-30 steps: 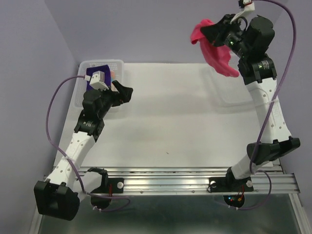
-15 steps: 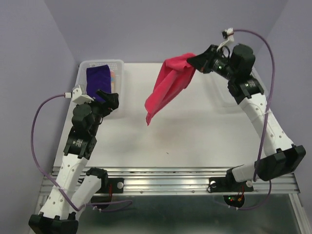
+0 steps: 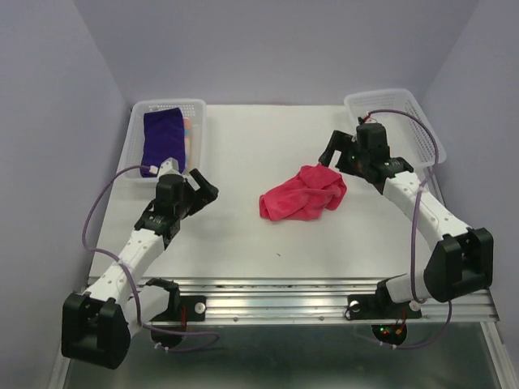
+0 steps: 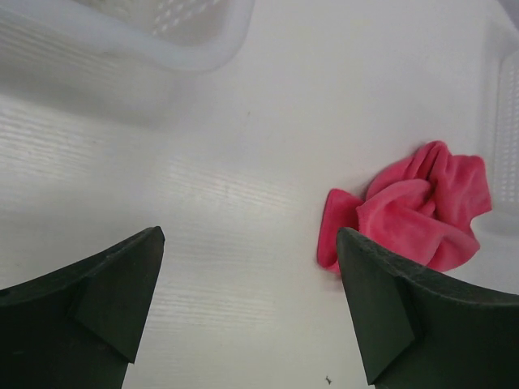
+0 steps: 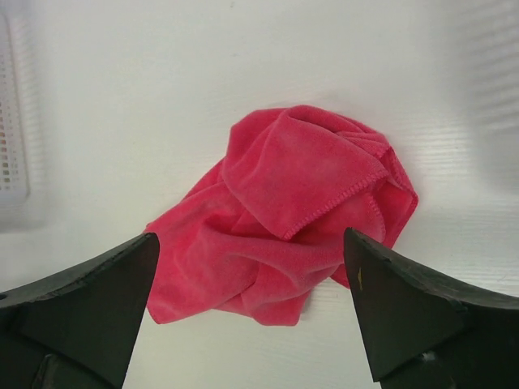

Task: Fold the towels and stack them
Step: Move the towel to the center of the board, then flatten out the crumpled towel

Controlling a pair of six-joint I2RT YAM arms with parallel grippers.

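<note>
While the pink towel (image 3: 303, 193) lies crumpled near the right basket (image 3: 381, 92), left tool (image 3: 205, 183) and right tool (image 3: 334, 156) gape wide, empty.

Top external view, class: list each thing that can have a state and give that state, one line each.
hot pink towel: crumpled, unfolded, lying on the table, not gripped.
purple towel: lying in the left basket.
left basket: upright, holding the purple towel.
right basket: upright.
left gripper: open, empty.
right gripper: open, empty.
</note>
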